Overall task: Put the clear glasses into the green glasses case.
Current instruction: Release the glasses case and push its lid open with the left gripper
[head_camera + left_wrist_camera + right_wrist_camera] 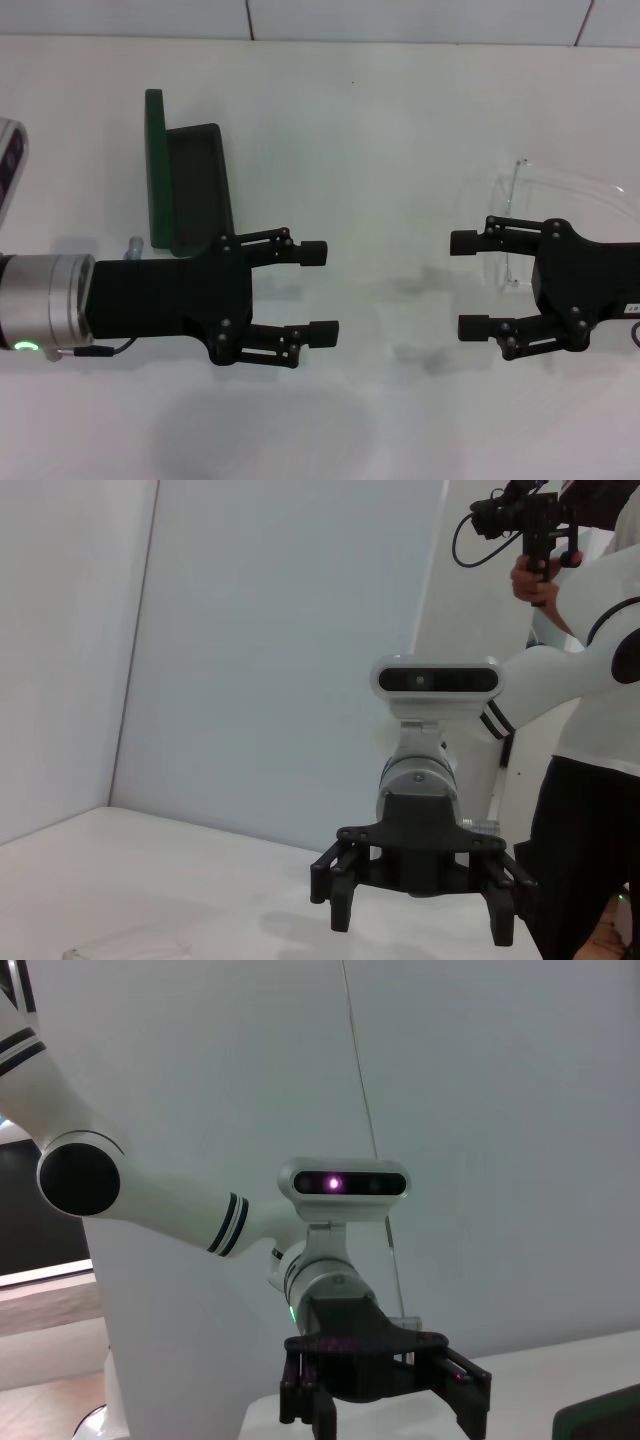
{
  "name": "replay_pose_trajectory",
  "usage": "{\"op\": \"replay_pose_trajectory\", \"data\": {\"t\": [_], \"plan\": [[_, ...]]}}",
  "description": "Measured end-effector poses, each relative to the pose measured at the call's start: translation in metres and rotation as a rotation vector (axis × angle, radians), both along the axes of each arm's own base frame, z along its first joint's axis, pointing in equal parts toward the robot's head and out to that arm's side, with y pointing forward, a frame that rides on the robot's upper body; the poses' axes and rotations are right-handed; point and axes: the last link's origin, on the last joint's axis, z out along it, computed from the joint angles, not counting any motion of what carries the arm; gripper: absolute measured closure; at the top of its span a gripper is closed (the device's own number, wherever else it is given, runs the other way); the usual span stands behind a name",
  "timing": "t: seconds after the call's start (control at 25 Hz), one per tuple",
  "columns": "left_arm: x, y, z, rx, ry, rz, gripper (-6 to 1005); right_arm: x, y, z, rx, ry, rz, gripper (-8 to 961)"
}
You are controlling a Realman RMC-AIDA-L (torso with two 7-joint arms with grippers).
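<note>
Facing across bare white desk (380,130): left end effector (320,293), right end effector (468,284), both released; open dark green rectangular hard glasses case (185,185) upper left, long axis vertical; clear transparent wraparound glasses (560,195) right edge.

- The green glasses case (185,190): dark green, lying open at upper left of the head view, lid raised on edge along its left side.
- The clear glasses (560,200): transparent, at right edge, well apart from it.

Bright, even light — soft shadows beneath; sharp focus.
</note>
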Motion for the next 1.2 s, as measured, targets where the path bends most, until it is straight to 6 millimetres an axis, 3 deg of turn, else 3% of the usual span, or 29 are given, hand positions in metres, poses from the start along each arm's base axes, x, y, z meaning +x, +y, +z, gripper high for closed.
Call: {"op": "replay_pose_trajectory", "data": {"t": [0.64, 0.72, 0.92, 1.12, 1.2], "plan": [[-0.001, 0.002, 0.003, 0.005, -0.008, 0.023, 153, -0.001, 0.004, 0.002, 0.033, 0.021, -0.016, 79], [0.003, 0.010, 0.010, 0.028, -0.043, 0.072, 155, 0.002, 0.007, 0.005, 0.074, 0.030, -0.046, 79], [0.017, 0.042, 0.054, 0.106, -0.138, 0.230, 159, 0.013, 0.029, 0.009, 0.210, -0.025, -0.138, 79], [0.053, 0.071, 0.077, 0.195, 0.053, 0.292, 271, 0.019, 0.045, 0.013, 0.326, -0.106, -0.151, 79], [0.058, 0.086, 0.085, 0.279, 0.134, 0.390, 298, 0.017, 0.049, 0.018, 0.355, -0.110, -0.146, 79]]}}
